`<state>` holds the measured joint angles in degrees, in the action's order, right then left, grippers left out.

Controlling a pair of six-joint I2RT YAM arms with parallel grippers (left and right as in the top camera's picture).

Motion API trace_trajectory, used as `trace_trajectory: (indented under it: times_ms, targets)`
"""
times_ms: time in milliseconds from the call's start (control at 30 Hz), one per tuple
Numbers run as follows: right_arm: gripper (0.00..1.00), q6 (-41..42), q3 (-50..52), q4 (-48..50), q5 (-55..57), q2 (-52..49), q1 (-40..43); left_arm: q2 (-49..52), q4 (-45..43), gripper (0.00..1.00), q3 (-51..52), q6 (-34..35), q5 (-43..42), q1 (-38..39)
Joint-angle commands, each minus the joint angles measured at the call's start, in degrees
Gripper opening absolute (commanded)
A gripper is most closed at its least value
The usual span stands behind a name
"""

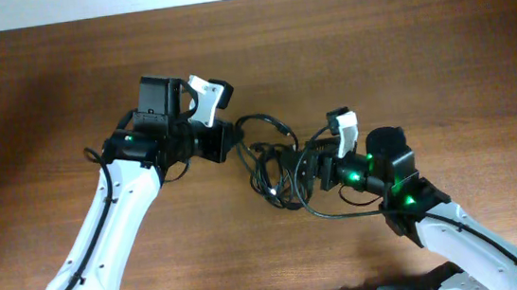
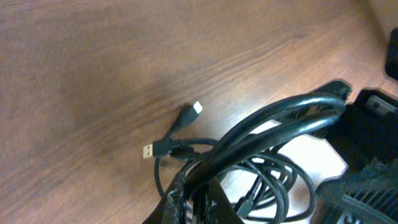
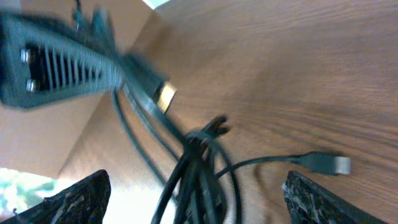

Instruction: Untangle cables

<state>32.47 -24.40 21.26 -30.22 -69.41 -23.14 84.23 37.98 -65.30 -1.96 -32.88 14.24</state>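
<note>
1. The white left arm (image 1: 105, 226) is stretching from the lower left edge toward the middle of the brown wooden tabletop (image 1: 419, 34)
2. The left gripper (image 1: 237, 139) is clenching one strand of the cables (image 1: 275, 167); in the left wrist view a thick black loop is rising straight out of its closed fingers (image 2: 186, 198) and arching to the right
3. The cables are hanging as one tangled black bundle over the middle of the tabletop, between the two grippers, with several loops overlapping
4. Two small plug ends (image 2: 148, 151) are sticking out in the air just beside the bundle, one gold-tipped and one pale-tipped
5. The right gripper (image 1: 306, 169) is standing released, its fingers (image 3: 74, 199) spread wide with the knotted strands showing between them, and it is gripping nothing
6. The right arm is coming in from the lower right edge, with green lights glowing on it
</note>
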Motion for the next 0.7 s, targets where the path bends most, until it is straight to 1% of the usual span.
trace_trajectory:
  times_ms: [0, 33, 67, 100, 133, 167, 200, 233, 267, 300, 400, 467, 533, 600, 667]
  targets:
    - [0.68, -1.2, 0.0, -0.1, 1.0, -2.2, -5.2, 0.2, -4.2, 0.00, -0.6, 4.3, -3.3, -0.1]
    - [0.49, -1.2, 0.0, -0.2, 1.5, -3.4, -6.6, 0.2, -5.7, 0.00, -0.6, 5.9, -3.3, -0.1]
    - [0.27, -0.9, 0.0, -0.2, 1.6, -4.9, -7.6, 0.2, -6.6, 0.00, -0.6, 7.1, -2.6, -0.1]
    - [0.11, -0.5, 0.0, -0.2, 1.6, -5.9, -7.6, 0.2, -6.7, 0.00, -0.6, 8.4, -0.7, -0.1]
    - [0.04, -0.5, 0.0, -0.4, 1.6, -6.3, -7.6, 0.2, -6.4, 0.00, -0.6, 10.3, 2.5, -0.1]
    - [0.04, -0.4, 0.0, -0.4, 1.6, -6.3, -7.6, 0.2, -5.9, 0.00, -0.6, 13.7, 8.3, -0.2]
    - [0.04, 0.7, 0.0, -0.5, 1.6, -6.2, -7.6, 0.2, -5.8, 0.00, -0.6, 18.6, 16.0, -0.2]
    - [0.04, 1.0, 0.0, -1.4, 1.6, -6.2, -7.6, 0.2, -5.8, 0.00, -0.6, 26.0, 23.8, -1.2]
    - [0.04, 1.0, 0.0, -1.9, 1.6, -6.2, -7.6, 0.2, -5.8, 0.00, -0.6, 30.1, 26.1, -2.3]
    - [0.04, 1.0, 0.0, -3.6, 1.6, -6.2, -7.6, 0.2, -5.9, 0.00, -0.6, 37.6, 27.2, -5.2]
    - [0.04, 1.0, 0.0, -6.4, 1.6, -6.2, -7.6, 0.2, -5.8, 0.00, -0.6, 46.6, 25.9, -11.2]
    - [0.09, 1.0, 0.0, -6.4, 1.6, -6.2, -7.6, 0.2, -5.4, 0.00, -0.6, 46.7, 22.5, -13.4]
    - [0.15, 1.0, 0.0, -6.2, 1.6, -6.2, -7.6, 0.2, -3.3, 0.00, -0.6, 45.8, 21.7, -13.5]
    - [0.16, 1.0, 0.0, -6.3, 1.6, -6.2, -7.6, 0.2, -1.2, 0.00, -0.6, 45.4, 21.7, -13.5]
    - [0.15, 1.0, 0.0, -6.3, 1.6, -6.3, -7.6, 0.2, -1.3, 0.00, -0.6, 45.4, 21.7, -13.5]
